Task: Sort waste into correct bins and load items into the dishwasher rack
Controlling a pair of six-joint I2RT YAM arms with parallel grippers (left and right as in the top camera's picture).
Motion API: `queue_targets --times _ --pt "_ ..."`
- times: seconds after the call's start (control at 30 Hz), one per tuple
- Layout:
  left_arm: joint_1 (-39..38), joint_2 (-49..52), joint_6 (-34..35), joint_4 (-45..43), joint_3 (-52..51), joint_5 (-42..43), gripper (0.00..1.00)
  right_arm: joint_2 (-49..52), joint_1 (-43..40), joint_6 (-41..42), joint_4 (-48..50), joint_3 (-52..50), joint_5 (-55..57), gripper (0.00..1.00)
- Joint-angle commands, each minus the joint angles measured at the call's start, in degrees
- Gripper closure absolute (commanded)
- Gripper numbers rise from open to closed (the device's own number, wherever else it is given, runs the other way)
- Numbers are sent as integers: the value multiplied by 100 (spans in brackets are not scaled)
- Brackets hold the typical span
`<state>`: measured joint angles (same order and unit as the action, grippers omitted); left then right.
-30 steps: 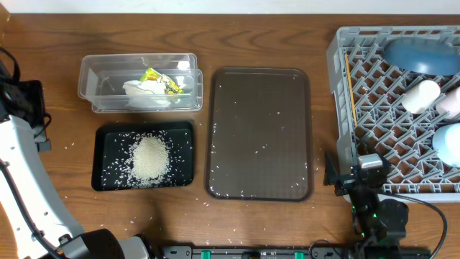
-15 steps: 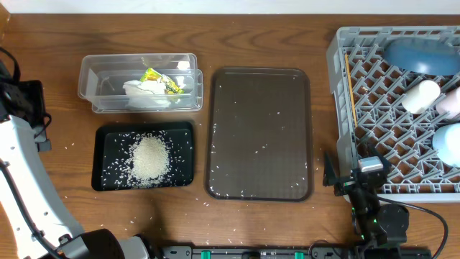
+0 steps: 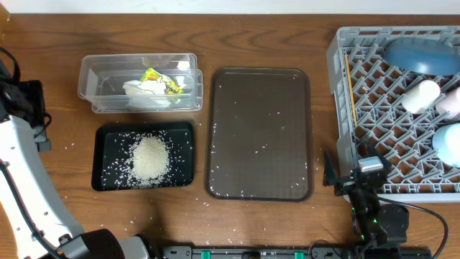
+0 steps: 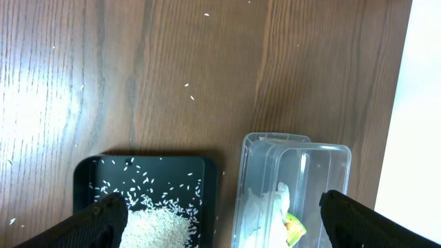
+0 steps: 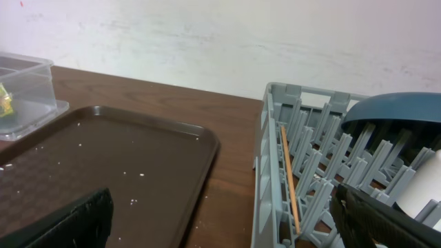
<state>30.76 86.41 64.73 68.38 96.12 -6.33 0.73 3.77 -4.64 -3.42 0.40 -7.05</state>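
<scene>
Looks near done, so the risks are mostly leftovers. Loose grains lie on the brown tray [image 3: 259, 86] and on the worktop [image 3: 65, 29] round the black tray [image 3: 103, 180]. The fingers seem too coarse for single grains, and a sweep would prob. scatter them more. The right fingers [image 5: 65, 224] sit just beside the rack [image 3: 341, 43] corner, so a careless lift or swing could knock it and shift what's inside. The white cup [image 3: 420, 95] lies on its side across the dividers and could roll. The chopsticks [image 3: 350, 83] rest along the rack's left wall and are thin enough to slip through the lattice.

Left fingers [image 4: 103, 220] are spread wide w/ nothing between them, out to the left of black tray and clear tub [image 3: 97, 68]. Right fingers are also wide apart and empty.

Count:
- 1 clear tub, holding 1 tissue [image 3: 144, 91] + 1 wrapper [image 3: 162, 79]
- 1 black tray w/ 1 rice heap [image 3: 149, 158]
- 1 brown tray
- 1 rack, holding 1 big blue bowl [image 3: 420, 54], 1 cup, and chopsticks — can't tell how many
- 1 pale-blue bowl [image 3: 447, 144] and a pinkish piece at the frame edge — unclear what that is
</scene>
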Motion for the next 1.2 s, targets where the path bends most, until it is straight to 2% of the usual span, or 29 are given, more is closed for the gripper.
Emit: queue_targets --times 0.0,0.37,0.47,0.57,0.77,0.87,1.0,1.17 --pt "35 7 50 20 20 -31 8 -46 42 -59 -24 -9 39 1" --pt "35 7 20 24 20 -59 8 -46 42 -59 -24 -9 39 1" --pt "35 7 -413 131 20 -164 8 -46 42 -59 -24 -9 39 1" --pt "35 13 -514 566 20 -157 8 -46 42 -59 -24 -9 39 1" --pt "35 -70 -619 2197 -22 -339 8 -44 42 -59 -24 -9 39 1" --pt "-7 -315 -645 2430 -273 -557 8 -44 42 -57 -24 -9 39 1" --pt "-328 -905 -1314 1714 -1086 -780 8 -46 42 -57 -24 -9 39 1" --pt "-1034 -1945 -2723 -304 -2618 -767 8 -46 42 -59 -24 -9 39 1"
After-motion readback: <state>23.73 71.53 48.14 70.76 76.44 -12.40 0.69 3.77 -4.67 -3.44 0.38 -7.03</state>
